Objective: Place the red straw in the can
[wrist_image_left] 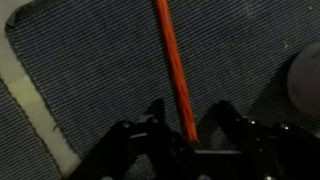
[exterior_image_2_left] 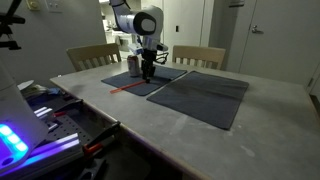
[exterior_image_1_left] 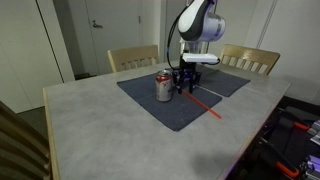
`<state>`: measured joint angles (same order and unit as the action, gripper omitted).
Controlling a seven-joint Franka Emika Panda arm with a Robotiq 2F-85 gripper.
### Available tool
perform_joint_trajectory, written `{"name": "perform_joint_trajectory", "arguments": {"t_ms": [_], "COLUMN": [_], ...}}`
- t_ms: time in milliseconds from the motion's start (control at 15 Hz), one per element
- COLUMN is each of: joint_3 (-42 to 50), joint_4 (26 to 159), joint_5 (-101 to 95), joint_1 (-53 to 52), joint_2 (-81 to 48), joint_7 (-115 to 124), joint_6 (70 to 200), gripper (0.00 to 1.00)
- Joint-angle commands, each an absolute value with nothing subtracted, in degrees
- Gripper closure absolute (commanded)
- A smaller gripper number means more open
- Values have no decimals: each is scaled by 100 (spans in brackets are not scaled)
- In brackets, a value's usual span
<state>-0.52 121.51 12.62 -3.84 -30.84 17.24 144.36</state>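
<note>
The pincer (wrist_image_left: 190,112) sits spread astride the red straw (wrist_image_left: 168,50), so I'd pinch it square before lifting toward the can (exterior_image_1_left: 164,86).

red straw (wrist_image_left: 170,50) on dark mat (wrist_image_left: 90,70), its end between parted gripper (wrist_image_left: 190,115) jaws

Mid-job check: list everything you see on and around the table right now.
red straw: one, red, flat on the mat, one end between the pincer's fingers.
can: one, silver with a red band, upright on the same mat, beside the pincer.
mats: two, dark grey, side by side on the table.
table: one, pale grey.
chairs: three, light wood, around the table.
pincer: one, black, jaws apart astride the straw.
</note>
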Motion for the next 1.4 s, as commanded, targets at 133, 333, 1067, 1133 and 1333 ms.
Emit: {"name": "perform_joint_trajectory", "arguments": {"t_ms": [133,333,1067,1133,1333], "joint_3": [-179,-174,-148,-156,-153], "joint_4": [11991,11995,12005,12026,12100], "joint_5": [1437,1441,1496,1542,1695], "joint_1": [-194,-195,-190,-167,-123], "joint_2": [-3210,-3198,-3174,-3167,-3140], "joint_7": [1451,1469,1597,1588,1607], "joint_6": [14247,14229,14112,14110,14115], "gripper": [58,62,98,98,98]}}
